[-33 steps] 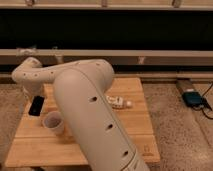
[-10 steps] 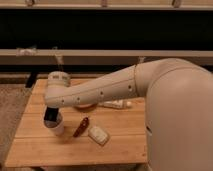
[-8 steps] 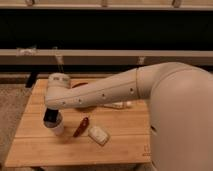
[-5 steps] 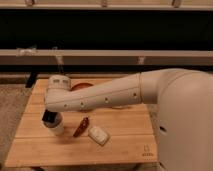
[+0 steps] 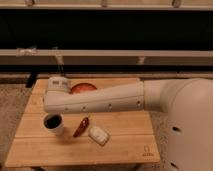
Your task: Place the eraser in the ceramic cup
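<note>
Camera view, one frame.

Item: wooden table, light slatted top, occupying the lower half of the frame, a small mark printed near its lower right corner.

Item: robot arm, white, entering from the large rounded body at the right edge and extended leftward across the middle of the table, a row of small dark holes along its side.

Item: gripper, located at the arm's left end, at centre-left of the frame, directly above the ceramic cup. The state of the jaws cannot be told, and whether anything is held cannot be told.

Item: ceramic cup, white, upright, at the lower left of the table; its interior is seen as dark.

Item: eraser; not identifiable as a separate object. Whether the dark content of the cup is the eraser cannot be told.

Item: red chilli pepper, lying tilted just right of the cup, apart from it.

Item: white rounded block, lying just right of the pepper's lower end.

Item: orange dish, partly hidden behind the arm, at the table's rear.
</note>
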Available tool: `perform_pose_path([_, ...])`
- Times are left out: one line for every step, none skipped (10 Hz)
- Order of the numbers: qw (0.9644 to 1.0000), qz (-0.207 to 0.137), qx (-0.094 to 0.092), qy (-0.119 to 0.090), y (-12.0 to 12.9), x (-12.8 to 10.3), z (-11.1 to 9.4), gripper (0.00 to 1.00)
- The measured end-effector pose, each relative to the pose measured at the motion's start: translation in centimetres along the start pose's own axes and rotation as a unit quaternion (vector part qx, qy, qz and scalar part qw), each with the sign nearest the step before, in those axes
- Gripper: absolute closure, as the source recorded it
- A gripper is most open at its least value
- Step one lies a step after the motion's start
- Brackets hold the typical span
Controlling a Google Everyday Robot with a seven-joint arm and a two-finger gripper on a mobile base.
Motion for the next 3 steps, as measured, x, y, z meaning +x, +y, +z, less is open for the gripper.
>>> perform_pose_path([1.0,-0.001,-0.003,-0.003,0.16,-0.27,-0.21,0.2])
perform_pose_path([1.0,-0.002,-0.006,-0.004,0.25,-0.41,-0.31,0.2])
perform_pose_path([1.0,-0.002,-0.007,-0.004,0.32,-0.44,-0.33,0.2])
